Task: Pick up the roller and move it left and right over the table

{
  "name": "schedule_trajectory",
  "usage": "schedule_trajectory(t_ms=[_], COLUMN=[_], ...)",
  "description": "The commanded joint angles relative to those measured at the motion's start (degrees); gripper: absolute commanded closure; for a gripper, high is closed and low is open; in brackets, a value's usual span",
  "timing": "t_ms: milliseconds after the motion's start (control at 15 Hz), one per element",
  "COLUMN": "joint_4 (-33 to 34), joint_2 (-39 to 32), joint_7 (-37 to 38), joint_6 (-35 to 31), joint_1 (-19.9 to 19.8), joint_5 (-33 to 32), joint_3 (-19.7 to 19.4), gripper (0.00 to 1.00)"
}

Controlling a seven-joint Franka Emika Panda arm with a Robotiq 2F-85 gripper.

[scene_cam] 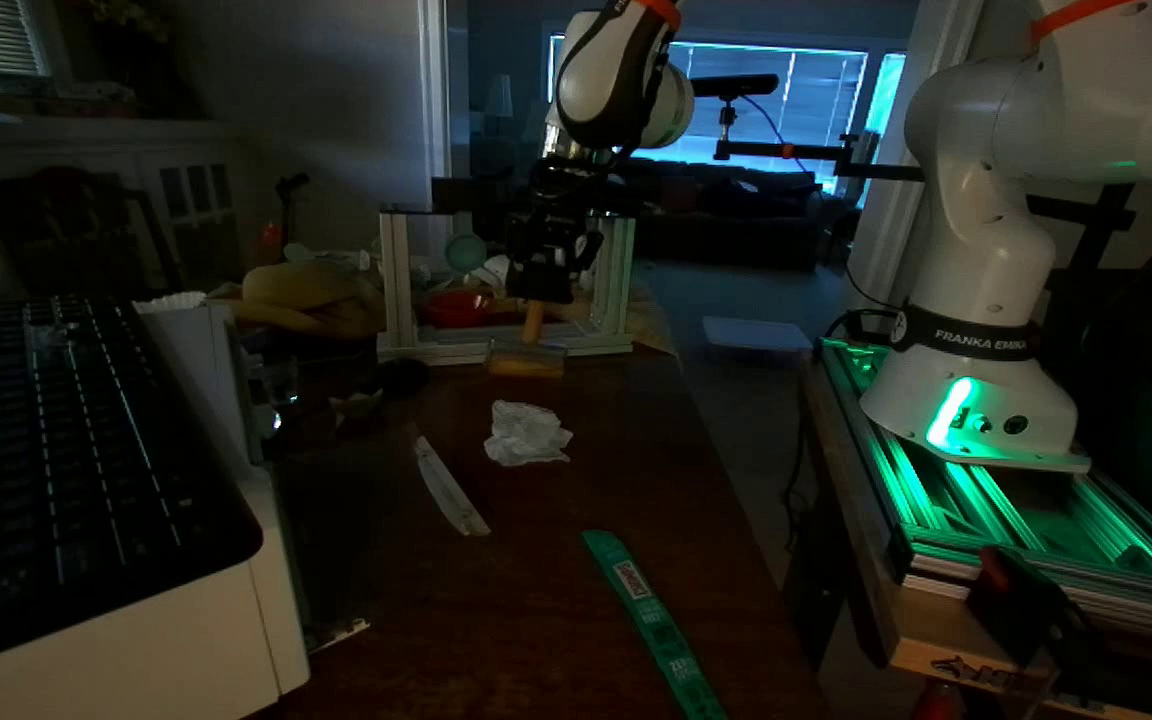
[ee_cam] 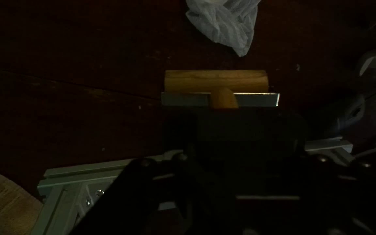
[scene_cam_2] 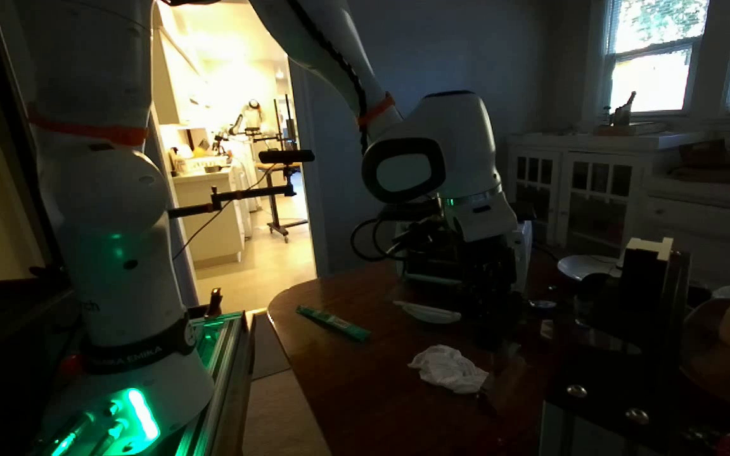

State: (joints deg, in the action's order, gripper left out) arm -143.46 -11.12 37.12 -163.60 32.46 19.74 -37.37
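Murky hand (ee_cam: 229,125) around the half-hidden handle (ee_cam: 224,99) of the roller (ee_cam: 189,81)

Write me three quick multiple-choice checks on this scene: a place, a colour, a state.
1. In the wrist view, where does the white wad appear relative to the roller? A below; B left; C above.
2. What colour is the printed strip on the table? A green; B red; C yellow.
3. What is the hand doing? A standing open; B gripping the handle; C gripping the wad.

1 C: it sits nearer the picture's top edge.
2 A: green in both exterior views.
3 B: the handle runs up into it.
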Motion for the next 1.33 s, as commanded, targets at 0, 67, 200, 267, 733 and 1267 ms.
schedule_trajectory(t_ms=[0, 67, 200, 267, 733, 1267], joint_4=[1.1, 1.6, 2.5, 3.2, 6.8, 8.0], joint_2=[3.5, 4.0, 5.2, 5.5, 7.5, 9.1], joint_7=[1.7, 1.4, 1.2, 1.4, 4.6, 4.7], joint_6=[6.0, 7.5, 11.1, 13.1, 21.0, 22.9], joint_1=[0.5, 0.2, -0.1, -0.2, -26.9, -35.6], joint_5=[-2.1, -2.1, -2.2, -2.5, -11.6, -16.4], joint_3=[-2.1, -2.3, -3.0, -3.4, 18.9, 23.9], gripper=[0.66, 0.66, 0.66, 0.66, 0.66, 0.66])
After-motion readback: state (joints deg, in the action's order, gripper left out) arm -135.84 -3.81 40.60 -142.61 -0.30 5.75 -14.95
